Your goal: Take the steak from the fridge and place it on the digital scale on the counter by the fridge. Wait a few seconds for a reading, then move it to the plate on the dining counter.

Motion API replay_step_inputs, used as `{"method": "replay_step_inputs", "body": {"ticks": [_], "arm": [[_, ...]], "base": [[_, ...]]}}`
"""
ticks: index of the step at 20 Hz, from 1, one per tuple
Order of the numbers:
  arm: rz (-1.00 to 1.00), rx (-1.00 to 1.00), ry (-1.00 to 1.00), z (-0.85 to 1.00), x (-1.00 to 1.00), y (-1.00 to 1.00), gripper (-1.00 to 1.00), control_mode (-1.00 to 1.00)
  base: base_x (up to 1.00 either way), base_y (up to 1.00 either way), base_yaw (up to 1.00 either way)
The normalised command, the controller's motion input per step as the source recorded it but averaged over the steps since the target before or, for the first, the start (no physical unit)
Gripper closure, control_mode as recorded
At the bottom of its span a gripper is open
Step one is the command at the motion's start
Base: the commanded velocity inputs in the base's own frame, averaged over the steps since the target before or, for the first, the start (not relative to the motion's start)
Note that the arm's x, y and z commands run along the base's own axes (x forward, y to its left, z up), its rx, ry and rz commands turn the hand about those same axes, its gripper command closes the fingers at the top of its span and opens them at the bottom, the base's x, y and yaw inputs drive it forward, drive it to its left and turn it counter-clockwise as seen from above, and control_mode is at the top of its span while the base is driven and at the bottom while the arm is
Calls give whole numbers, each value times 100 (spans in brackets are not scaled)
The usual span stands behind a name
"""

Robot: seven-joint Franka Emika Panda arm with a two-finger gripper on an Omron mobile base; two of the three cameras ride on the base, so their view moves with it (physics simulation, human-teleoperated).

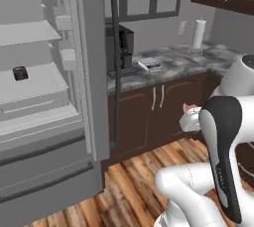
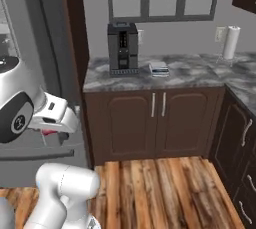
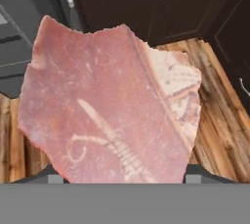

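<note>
Gripper (image 3: 119, 176) is pinching the flat pink-red raw steak (image 3: 110, 105), its two dark tips showing at either side of the slab's lower edge. Steak is hanging in the air over wooden plank floor (image 2: 160, 188), in front of dark brown cabinet doors (image 2: 157, 123). Open floor is lying ahead. Tall grey fridge (image 1: 44, 97) is standing open, door edge jutting beside the cabinets. Small flat silver-white digital scale (image 2: 159, 68) is sitting on the grey marbled surface (image 2: 200, 75), near its front edge, just beside the black coffee machine (image 2: 122, 48).
</note>
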Motion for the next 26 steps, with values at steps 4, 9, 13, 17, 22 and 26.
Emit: {"method": "replay_step_inputs", "body": {"ticks": [4, 9, 13, 17, 22, 26], "arm": [[0, 0, 0, 0, 0, 0, 100, 100], [0, 0, 0, 0, 0, 0, 100, 100], [0, 0, 0, 0, 0, 0, 100, 100], [0, 0, 0, 0, 0, 0, 100, 100], [0, 0, 0, 0, 0, 0, 100, 100], [0, 0, 0, 0, 0, 0, 100, 100]], "base": [[66, -100, -19], [98, -94, 24], [100, -71, 42], [96, -47, 37], [96, -7, 17], [98, -29, 5]]}}
